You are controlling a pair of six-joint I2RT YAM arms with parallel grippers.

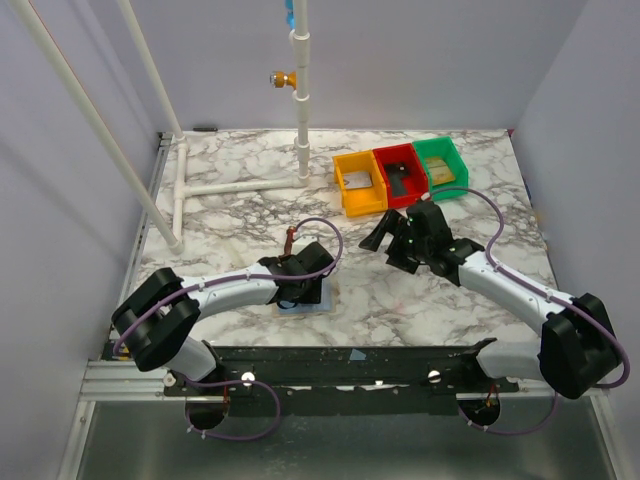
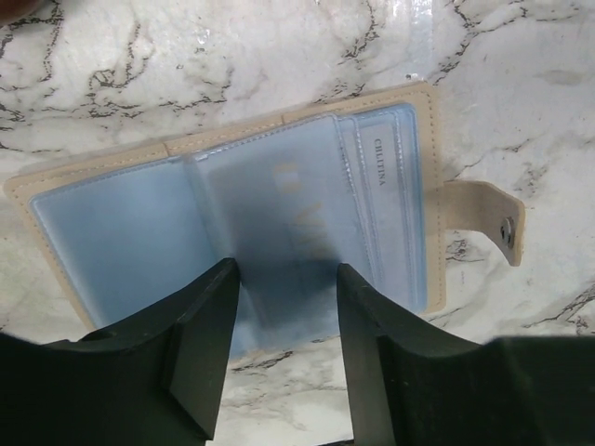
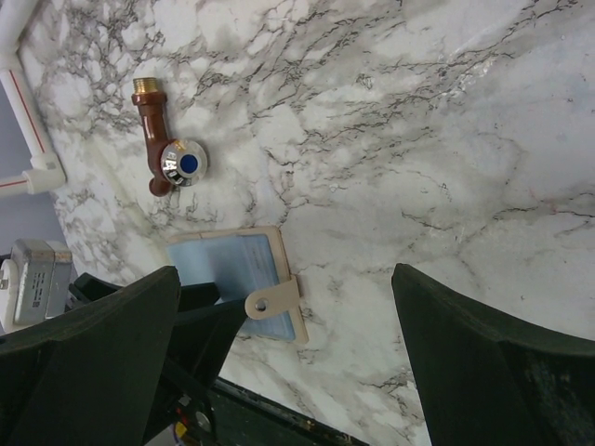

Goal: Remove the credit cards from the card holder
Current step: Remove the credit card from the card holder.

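Centrally, card holder [image 2: 307, 195] on marble table [image 1: 240, 160]

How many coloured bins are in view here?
3, side by side at the back, just right of centre, in the overhead view: the yellow bin leftmost, the red bin in the middle, the green bin rightmost. None seems hidden.

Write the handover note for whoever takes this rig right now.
Left gripper: fingers apart, low over the card holder, nothing held.
Right gripper: wide open, empty, hovering off to the holder's right.
Card holder: lying open and flat on the marble table, snap strap undone.
Done: holder is open.
Left: pull the cards from the blue sleeves; none seen out yet.
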